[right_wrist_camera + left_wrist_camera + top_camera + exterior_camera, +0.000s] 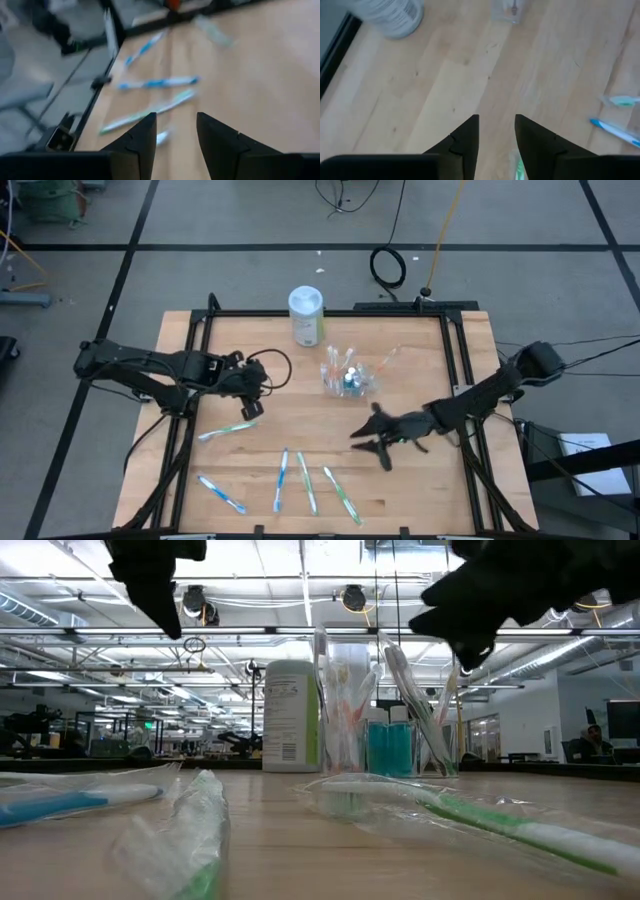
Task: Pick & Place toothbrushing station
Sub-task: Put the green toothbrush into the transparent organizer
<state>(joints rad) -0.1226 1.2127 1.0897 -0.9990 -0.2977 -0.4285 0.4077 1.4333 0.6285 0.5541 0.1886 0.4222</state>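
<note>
The clear plastic cup (345, 375) stands on its base at the table's far middle, with toothbrushes and teal tubes upright in it; it also shows in the low view (390, 710). Several wrapped toothbrushes lie flat on the wood: one green-and-white (228, 430) at the left, and blue and green ones (281, 478) (342, 493) near the front edge. My left gripper (252, 408) (496, 117) hangs open above the table, just beyond the left toothbrush, with nothing between its fingers. My right gripper (362, 438) (175, 115) is open too, raised right of the middle and pointing toward the table's left.
A white-lidded, green-labelled canister (306, 315) stands just left of the cup, near the far edge. Black frame rails (190, 350) run along the table's left, right and far sides. Bare wood lies between the two grippers.
</note>
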